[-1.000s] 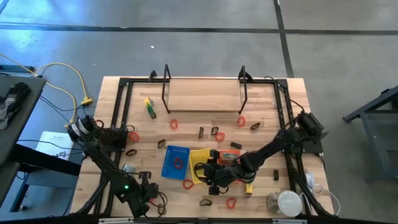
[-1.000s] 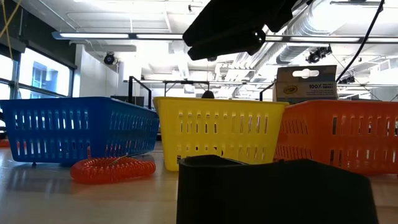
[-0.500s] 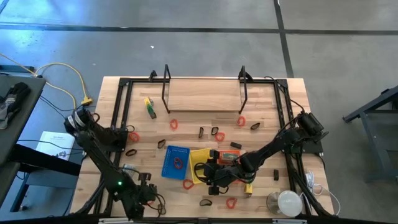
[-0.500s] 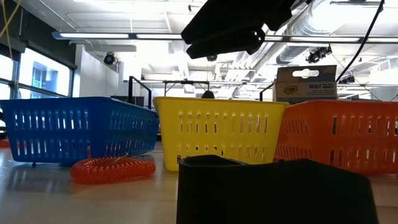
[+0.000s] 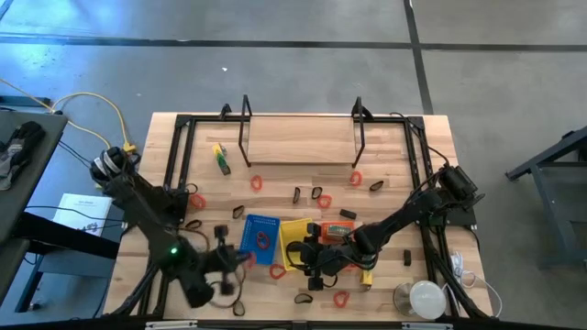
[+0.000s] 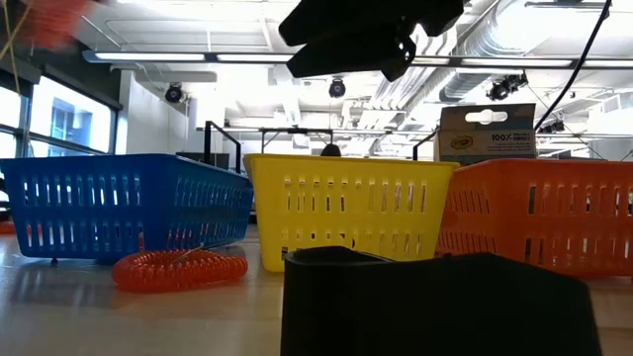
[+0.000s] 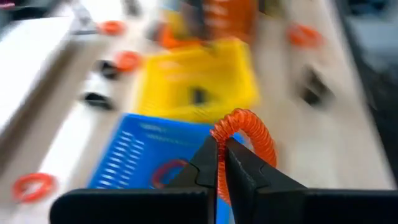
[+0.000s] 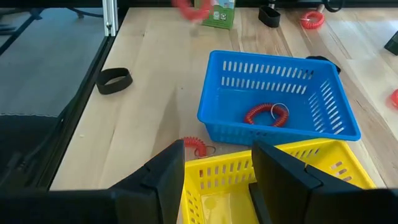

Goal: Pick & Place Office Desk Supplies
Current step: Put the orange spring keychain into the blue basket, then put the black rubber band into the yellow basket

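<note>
My left gripper [image 7: 221,155] is shut on a red coiled loop [image 7: 245,127] and hangs above the near left corner of the blue tray [image 5: 260,238]; in the high view it is blurred [image 5: 231,262]. A second red loop [image 8: 266,114] lies inside the blue tray. My right gripper [image 8: 217,180] is open and empty above the yellow tray [image 5: 295,240], with the orange tray [image 5: 335,229] beside it. Another red coil [image 6: 178,269] lies on the table in front of the blue tray. My left gripper pinches the red coiled loop between its two fingers at one spot of the ring [image 7: 219,138]. The rest of the loop stands out past the fingertips, lifted clear of the table and the tray.
Loose red loops [image 5: 341,299] and black clips [image 5: 303,298] lie about the trays. A yellow-green piece [image 5: 220,158] lies at the far left. A round white object [image 5: 425,298] stands at the near right corner. A black frame [image 5: 303,137] stands at the far side.
My left gripper has gone up from the table's near edge toward the blue tray, carrying the red coiled loop clear of the table. In the low view a red blur has come in at the top left.
</note>
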